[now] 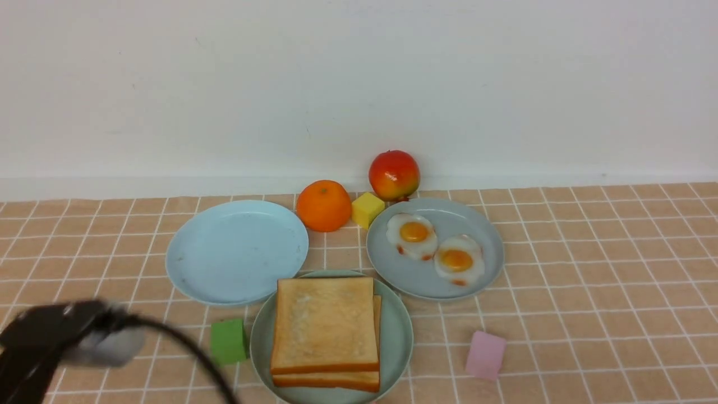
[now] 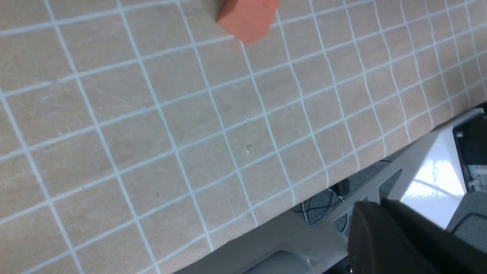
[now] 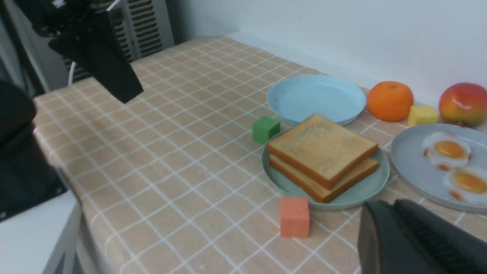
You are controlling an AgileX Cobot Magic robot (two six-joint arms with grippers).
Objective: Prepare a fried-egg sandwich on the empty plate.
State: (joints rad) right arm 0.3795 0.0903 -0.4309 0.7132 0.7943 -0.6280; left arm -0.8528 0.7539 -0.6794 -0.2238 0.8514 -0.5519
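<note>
Two broad stretches of open, tan-checked tablecloth [image 1: 606,269] flank the plate cluster, its near edge folds off the table in the left wrist view, and a white wall [image 1: 359,84] closes the far side. Three round, smooth plates sit mid-table with their rims close together; whether they touch I cannot tell. The mint-green plate [image 1: 399,336] is nearest the robot, a sky-blue plate [image 1: 235,252] lies behind it to the left, and a grey-blue plate [image 1: 404,275] behind to the right. Two square toast slices [image 1: 324,322], golden with darker crusts and matt, grainy faces, lie stacked on the mint-green plate, the lower one peeping out at the near and right sides. Two glossy fried eggs [image 1: 414,234], white around orange yolks, lie side by side on the grey-blue plate. Four small cubes — a green cube [image 1: 228,340] just beside the mint-green rim, a red cube just in front of that plate, a yellow cube [image 1: 367,209] between one orange [image 1: 323,205] and one red-and-yellow fruit [image 1: 394,175], and a pink cube [image 1: 485,354] on open cloth to the right. The left gripper [image 1: 56,334] is a dark blur low at the left front, and the right gripper [image 3: 414,236] shows one dark ribbed finger — the fingers of both are nearly shut.
</note>
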